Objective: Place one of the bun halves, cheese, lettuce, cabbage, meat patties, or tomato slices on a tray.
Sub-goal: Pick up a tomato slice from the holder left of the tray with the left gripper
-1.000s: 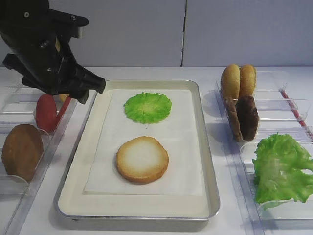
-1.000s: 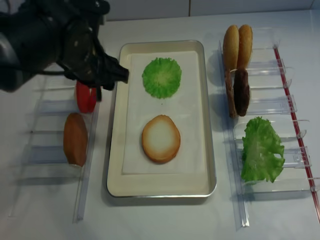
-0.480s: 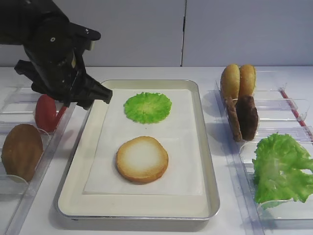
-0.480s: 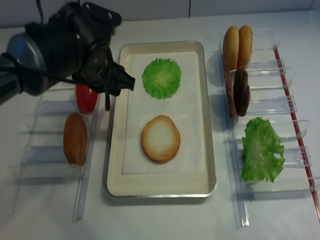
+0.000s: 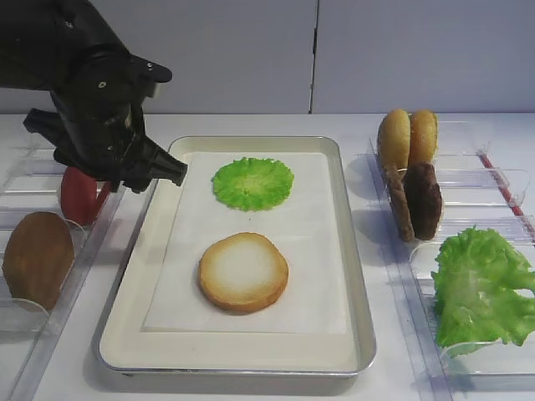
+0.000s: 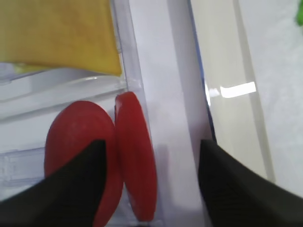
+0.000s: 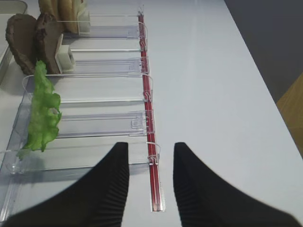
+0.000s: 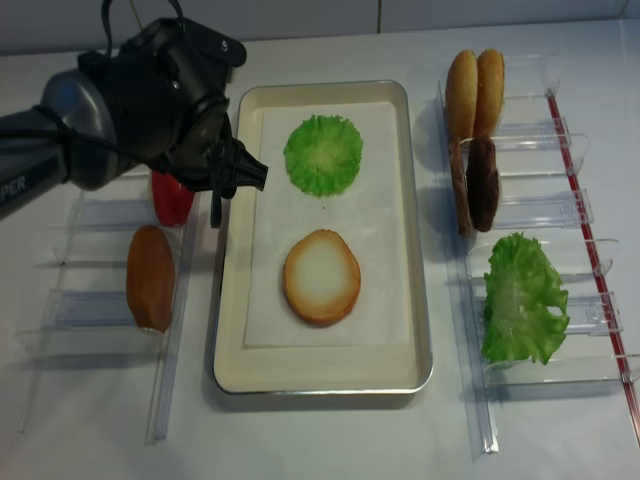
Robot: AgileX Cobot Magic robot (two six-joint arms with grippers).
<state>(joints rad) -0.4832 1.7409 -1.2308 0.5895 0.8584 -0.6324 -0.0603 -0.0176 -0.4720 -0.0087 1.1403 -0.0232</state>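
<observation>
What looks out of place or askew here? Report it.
Nothing stands out. The lettuce leaf and bun half lie flat and apart on the tray liner. The tomato slices stand on edge side by side in their clear holder, and the left gripper hangs over them, jaws open.

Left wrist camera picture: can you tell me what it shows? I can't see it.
The left gripper hangs open over two red tomato slices standing on edge in a clear holder. A yellow cheese slice lies behind them, and the tray is on the right.
</observation>
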